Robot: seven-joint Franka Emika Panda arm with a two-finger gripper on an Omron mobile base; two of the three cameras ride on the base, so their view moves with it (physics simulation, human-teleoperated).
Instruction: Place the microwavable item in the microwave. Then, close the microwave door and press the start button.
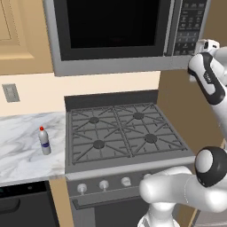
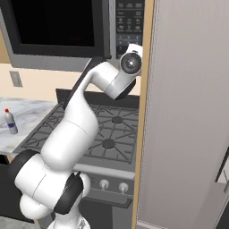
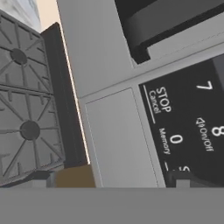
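The microwave hangs above the stove, and its door with the black glass window is shut. The bar handle stands beside the dark keypad. My gripper is right up against the keypad's lower part. In the hand view the STOP/Cancel key and the 0 key fill the right side, with the gripper open and nothing between its fingers. The red cup is hidden from view.
A gas stove with black grates sits under the microwave. A small silver-white bottle with a red cap stands on the marble counter at left. A tall grey panel walls in the right side.
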